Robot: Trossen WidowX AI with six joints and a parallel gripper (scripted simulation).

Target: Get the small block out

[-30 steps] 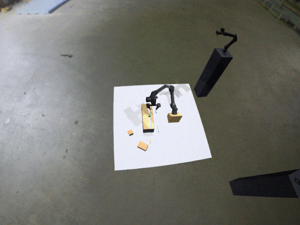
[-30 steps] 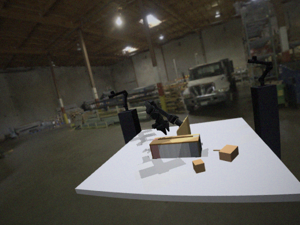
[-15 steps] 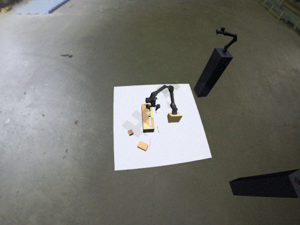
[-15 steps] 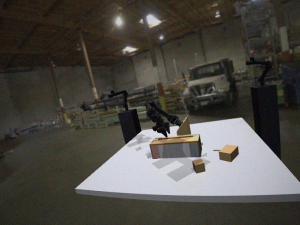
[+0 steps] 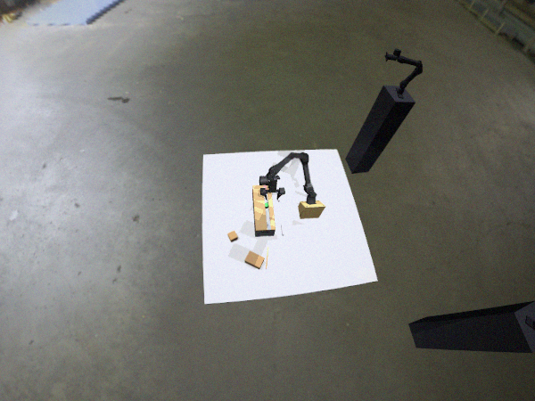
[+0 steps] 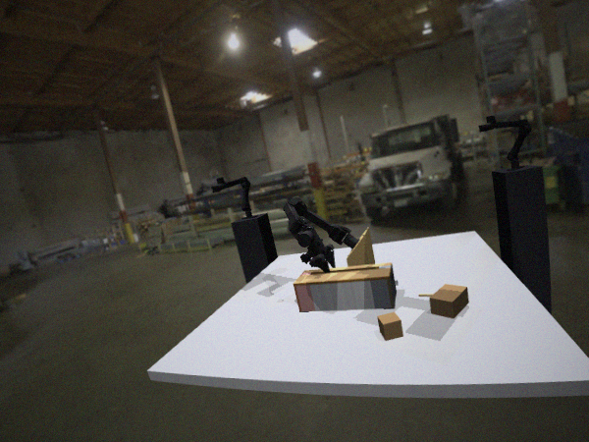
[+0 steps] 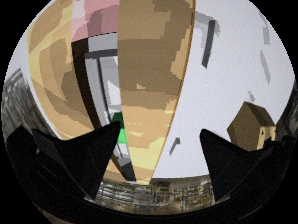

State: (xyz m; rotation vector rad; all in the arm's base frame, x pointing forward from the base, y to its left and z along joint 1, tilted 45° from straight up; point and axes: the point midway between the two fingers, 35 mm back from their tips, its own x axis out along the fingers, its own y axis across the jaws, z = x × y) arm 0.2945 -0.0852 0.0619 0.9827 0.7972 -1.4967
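Inside slotted box, small green block

green block partly hidden by box top, background truck blurred

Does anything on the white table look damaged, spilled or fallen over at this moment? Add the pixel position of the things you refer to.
Nothing stands out. The wooden box (image 5: 260, 214) (image 6: 344, 276) stands upright, with no damage that I see, and the green block (image 5: 267, 205) (image 7: 122, 136) shows through its top slot. The two loose brown blocks (image 5: 254, 259) (image 6: 390, 326) rest on the table (image 5: 312, 263) (image 6: 275, 354).
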